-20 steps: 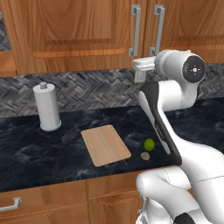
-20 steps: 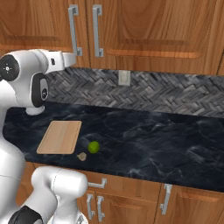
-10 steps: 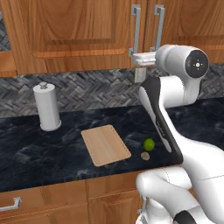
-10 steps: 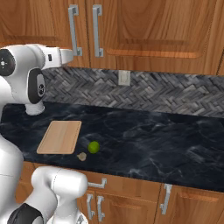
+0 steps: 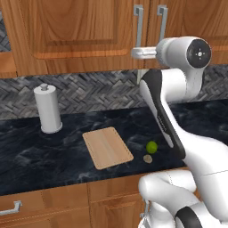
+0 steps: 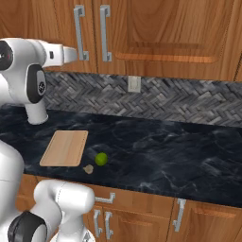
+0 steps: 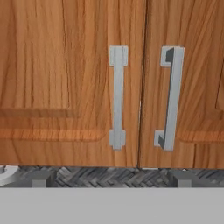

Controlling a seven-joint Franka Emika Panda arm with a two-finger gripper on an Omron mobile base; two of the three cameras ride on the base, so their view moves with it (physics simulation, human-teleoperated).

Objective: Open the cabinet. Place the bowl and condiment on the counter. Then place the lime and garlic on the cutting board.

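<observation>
Cabinet [image 7: 87, 87] doors shut, facing the open jaws.

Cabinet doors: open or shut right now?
Shut. In the hand view both cabinet doors sit flush, only a thin seam between the two handles. The gripper hovers before them, not touching.

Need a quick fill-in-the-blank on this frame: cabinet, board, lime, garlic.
1. Both doors of the cabinet are ____.
2. The cutting board has ____ on it.
3. The lime and garlic lie on the ____.
4. The paper-towel roll stands ____.

Missing: shut; nothing; counter; upright
</observation>
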